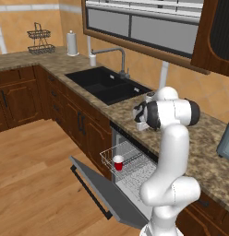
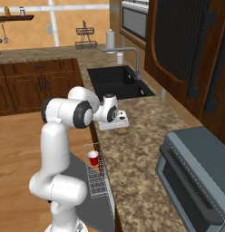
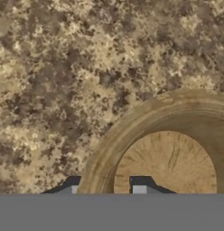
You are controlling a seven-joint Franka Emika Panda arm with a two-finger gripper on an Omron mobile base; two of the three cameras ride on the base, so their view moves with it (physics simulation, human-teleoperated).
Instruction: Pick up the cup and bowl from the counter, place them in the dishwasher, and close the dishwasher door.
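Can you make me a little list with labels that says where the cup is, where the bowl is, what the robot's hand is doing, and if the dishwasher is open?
cup: standing upright in the white wire rack of the dishwasher
bowl: on the counter, right under the robot's hand
tool: one fingertip outside the bowl's rim, one inside; whether it pinches the rim yet cannot be told
dishwasher door: dropped open
rack: pulled out over the door
left to do: bowl into the dishwasher, then shut the door
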